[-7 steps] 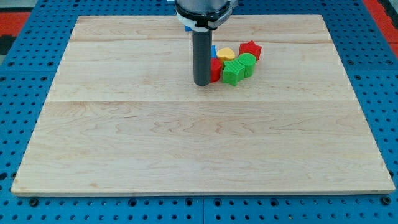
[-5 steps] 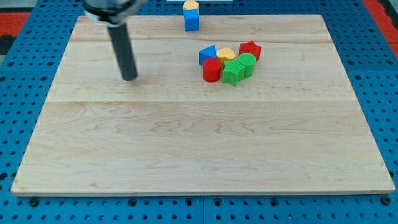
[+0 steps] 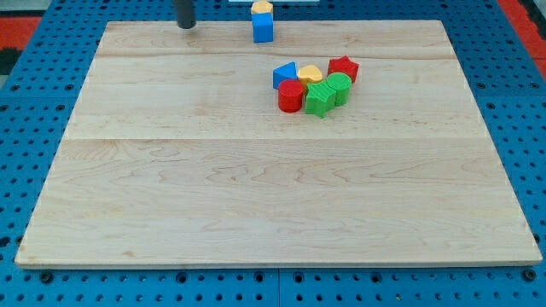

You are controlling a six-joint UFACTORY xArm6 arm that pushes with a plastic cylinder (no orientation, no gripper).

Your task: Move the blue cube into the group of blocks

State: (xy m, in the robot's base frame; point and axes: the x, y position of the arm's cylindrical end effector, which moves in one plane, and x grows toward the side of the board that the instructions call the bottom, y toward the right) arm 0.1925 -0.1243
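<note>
1. Standing at the view's top edge, my tip is well to the view's left of the blue cube; this arm carries no gripper, only a rod, so nothing opens or closes.
2. The blue cube sits near the top edge of the worktop, with a yellow block touching it above.
3. The group lies apart, lower and to the right: blue triangular block, yellow block, red block, red cylinder, two green blocks.
4. The approach step seems in hand; next, I judge, my tip must go behind the cube's top side and push it down-right.
</note>
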